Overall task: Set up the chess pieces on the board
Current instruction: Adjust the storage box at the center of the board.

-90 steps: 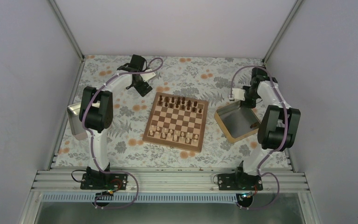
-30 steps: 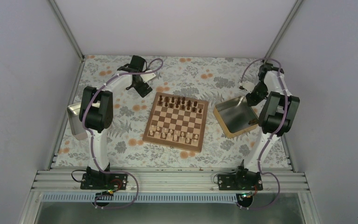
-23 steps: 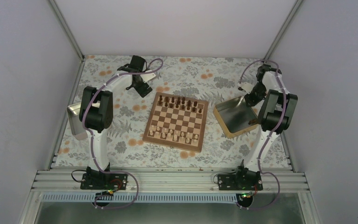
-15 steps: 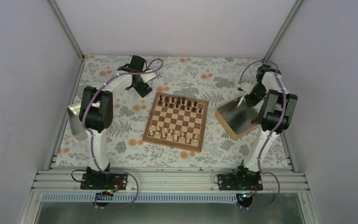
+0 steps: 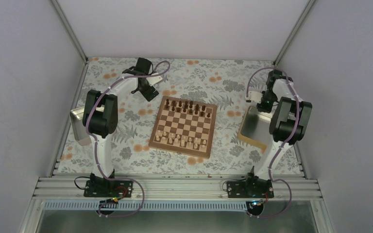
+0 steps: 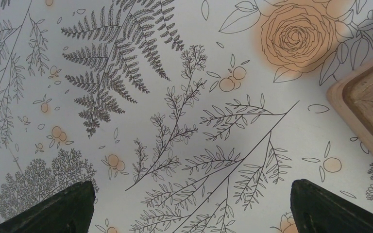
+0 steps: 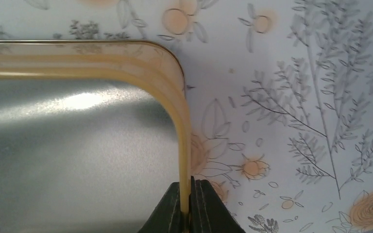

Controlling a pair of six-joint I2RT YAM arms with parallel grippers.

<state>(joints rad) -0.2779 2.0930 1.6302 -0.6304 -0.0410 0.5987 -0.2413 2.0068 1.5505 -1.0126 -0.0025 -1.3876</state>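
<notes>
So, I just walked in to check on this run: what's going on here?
The right gripper is shut on the tan rim of the tray, which sits to the right of the board. The left gripper hangs open over the flowered tablecloth beside the board's far left corner, holding nothing. On the board, the dark chess pieces line the far rows and the pale pieces the near rows, so the setup looks about done.
</notes>
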